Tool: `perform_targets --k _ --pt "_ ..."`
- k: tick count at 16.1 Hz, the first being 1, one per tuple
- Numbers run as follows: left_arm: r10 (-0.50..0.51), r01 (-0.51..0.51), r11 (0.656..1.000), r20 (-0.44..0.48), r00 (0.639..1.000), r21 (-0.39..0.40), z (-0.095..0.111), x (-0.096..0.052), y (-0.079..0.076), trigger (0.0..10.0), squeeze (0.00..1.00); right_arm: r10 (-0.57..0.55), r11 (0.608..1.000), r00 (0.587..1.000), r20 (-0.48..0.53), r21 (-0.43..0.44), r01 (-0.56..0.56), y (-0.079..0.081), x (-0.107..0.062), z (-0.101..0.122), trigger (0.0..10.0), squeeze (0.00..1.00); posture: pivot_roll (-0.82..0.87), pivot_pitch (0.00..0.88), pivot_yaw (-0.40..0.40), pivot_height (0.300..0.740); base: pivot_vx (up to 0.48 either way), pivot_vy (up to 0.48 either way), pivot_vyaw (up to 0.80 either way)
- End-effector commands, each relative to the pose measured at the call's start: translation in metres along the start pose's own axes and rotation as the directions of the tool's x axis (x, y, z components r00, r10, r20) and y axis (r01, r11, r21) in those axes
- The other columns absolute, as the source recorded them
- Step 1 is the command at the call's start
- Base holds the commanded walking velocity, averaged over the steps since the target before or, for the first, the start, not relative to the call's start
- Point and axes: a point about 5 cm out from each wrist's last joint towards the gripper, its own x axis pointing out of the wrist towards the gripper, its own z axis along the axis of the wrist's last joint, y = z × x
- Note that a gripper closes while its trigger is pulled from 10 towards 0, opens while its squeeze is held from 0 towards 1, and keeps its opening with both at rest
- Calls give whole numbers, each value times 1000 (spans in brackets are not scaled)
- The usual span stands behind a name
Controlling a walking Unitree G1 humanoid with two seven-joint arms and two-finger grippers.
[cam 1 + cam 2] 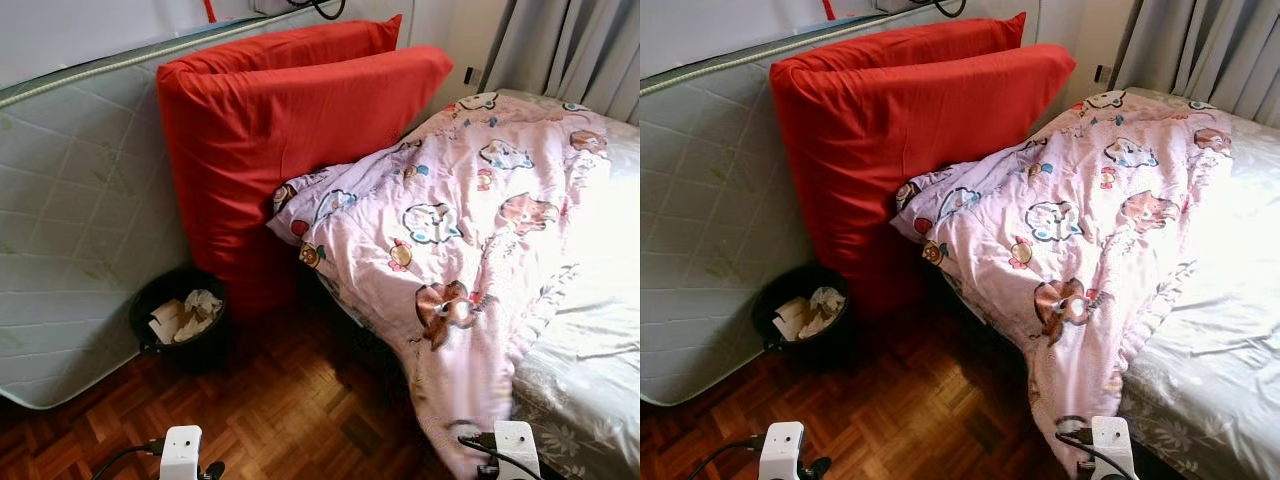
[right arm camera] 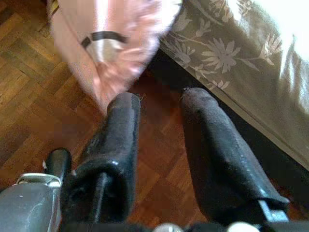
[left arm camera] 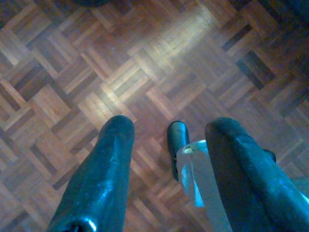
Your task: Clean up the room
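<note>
A pink cartoon-print duvet (image 1: 450, 230) lies rumpled across the bed (image 1: 590, 350), and one corner hangs off the near edge to the floor. One big red folded mattress leans upright at the bed's head. Beside it on the floor stands a black waste bin (image 1: 178, 315) with crumpled paper in it. My left gripper (image 3: 171, 124) is open above bare parquet. My right gripper (image 2: 160, 96) is open low beside the bed, and the duvet's hanging corner (image 2: 111, 43) is just beyond its fingertips, not touching them.
A pale quilted mattress (image 1: 70, 220) stands on its edge against the left wall, behind the bin. Grey curtains (image 1: 570, 45) hang at the back right. A floral bed skirt (image 2: 227, 53) runs along the bed's side. Parquet floor (image 1: 290, 410) lies between me and the bin.
</note>
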Motion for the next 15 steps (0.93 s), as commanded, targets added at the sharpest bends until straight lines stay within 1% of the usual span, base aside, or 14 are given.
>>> perform_targets --k 1,2,3,4,5,6,7,9,10,14,15 --pt "8 -8 1000 -19 1000 6 -5 -1 3 10000 0 -1 1000 1000 -2 9 1 -1 0 -1 10000 1000 47 58 4 740 0 0 0" --pt "8 -8 1000 -20 1000 6 -5 -1 3 10000 0 -1 1000 1000 -1 12 1 -1 0 0 10000 1000 45 58 5 740 0 0 0" --pt "7 -7 1000 -20 1000 7 -4 -1 2 10000 0 17 998 1000 6 61 -18 1 0 1 10000 1000 46 57 6 740 0 0 0" --pt "7 -6 1000 -20 1000 8 -4 -1 2 10000 0 54 991 998 21 121 -56 5 0 4 10000 0 45 57 7 740 0 0 0" --pt "6 -6 1000 -19 1000 8 -4 -1 2 10000 0 97 981 995 28 163 -101 10 0 5 10000 0 41 55 8 740 0 0 0" --pt "6 -6 1000 -19 1000 9 -4 -1 2 10000 0 120 975 992 36 183 -124 13 0 7 10000 0 41 54 8 740 0 0 0" --pt "7 -7 1000 -18 1000 9 -4 -1 2 10000 0 163 962 985 57 211 -172 17 -1 9 10000 0 43 49 7 740 0 0 0" --pt "7 -7 1000 -17 1000 8 -3 -1 2 10000 0 217 949 975 51 221 -223 24 -2 7 10000 0 43 45 6 740 0 0 0" --pt "5 -5 1000 -16 1000 8 -3 -1 2 10000 0 246 946 969 24 214 -245 28 -3 3 10000 0 42 44 6 740 0 0 0" --pt "4 -4 1000 -15 1000 1 -3 0 0 10000 0 241 947 971 -4 219 -234 33 -5 -6 10000 0 54 41 2 740 0 0 0" --pt "6 -6 1000 -16 1000 0 -3 0 0 10000 0 214 946 977 -23 254 -201 30 -6 -12 10000 0 53 41 3 740 0 0 0"
